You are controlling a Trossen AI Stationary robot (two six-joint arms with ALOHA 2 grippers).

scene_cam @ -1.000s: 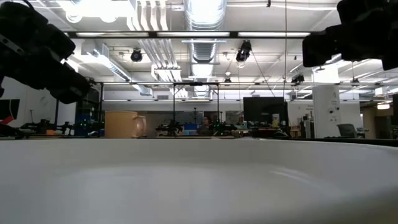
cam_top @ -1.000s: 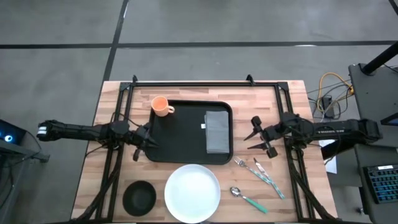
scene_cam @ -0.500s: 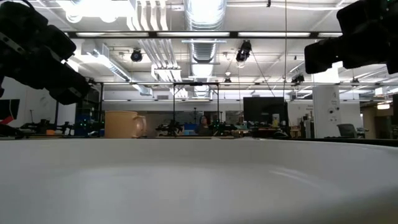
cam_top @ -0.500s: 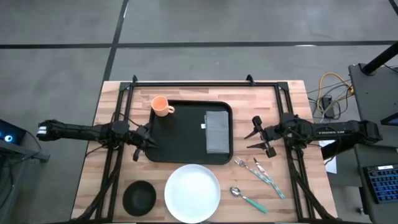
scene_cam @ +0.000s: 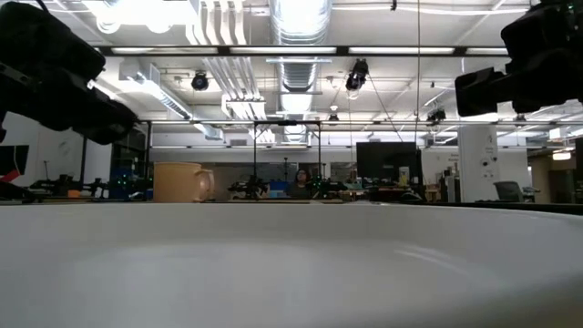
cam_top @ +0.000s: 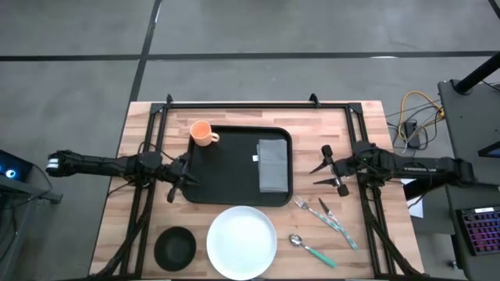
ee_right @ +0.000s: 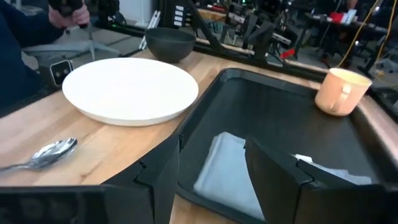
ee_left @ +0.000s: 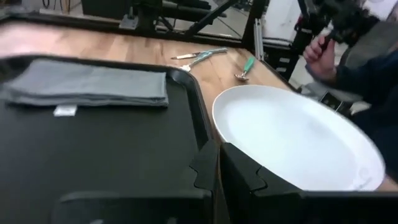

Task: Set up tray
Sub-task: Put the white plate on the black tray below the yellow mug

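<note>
The black tray (cam_top: 226,168) lies mid-table with a folded grey napkin (cam_top: 273,165) on its right half. An orange cup (cam_top: 201,133) stands at its far left corner. My left gripper (cam_top: 186,175) is shut and hovers at the tray's left rim, pointing across the tray (ee_left: 93,155). My right gripper (cam_top: 320,172) is open just right of the tray, with nothing between its fingers; it faces the napkin (ee_right: 230,168). A white plate (cam_top: 242,242) rests on the table by the near edge.
A black bowl (cam_top: 175,247) sits left of the plate. A fork and knife (cam_top: 332,217) and a spoon (cam_top: 311,247) lie near right. Black frame rails (cam_top: 250,104) border the table. A person's hand (ee_left: 320,50) shows beyond the table edge.
My right gripper has drawn back a little toward the table's right edge and sunk slightly, staying open. My left gripper has rolled a little about its own pointing line without shifting place. Nothing on the table has moved.
</note>
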